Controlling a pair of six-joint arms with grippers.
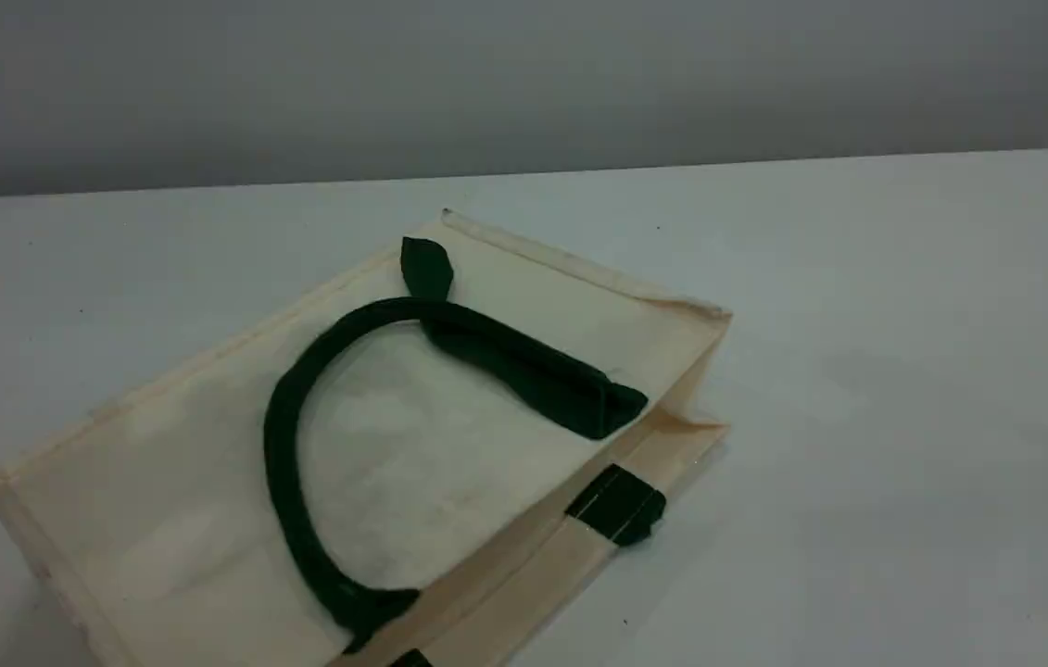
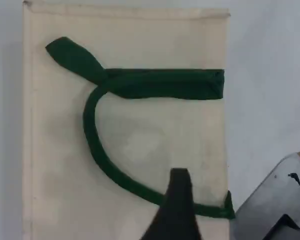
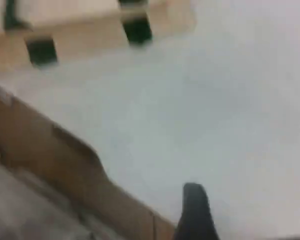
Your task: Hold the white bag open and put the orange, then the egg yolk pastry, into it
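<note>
The white bag (image 1: 208,482) lies flat on the table (image 1: 857,371), left of centre. Its mouth faces near-right, and the dark green handle (image 1: 278,445) is folded back over the top panel. Orange and egg yolk pastry show nowhere. The left jaws hover spread above the panel. They should pinch only the top lip, then lift it so the mouth gapes. The right jaws hang over bare table by a cardboard box (image 3: 65,165); I cannot tell their state.
</note>
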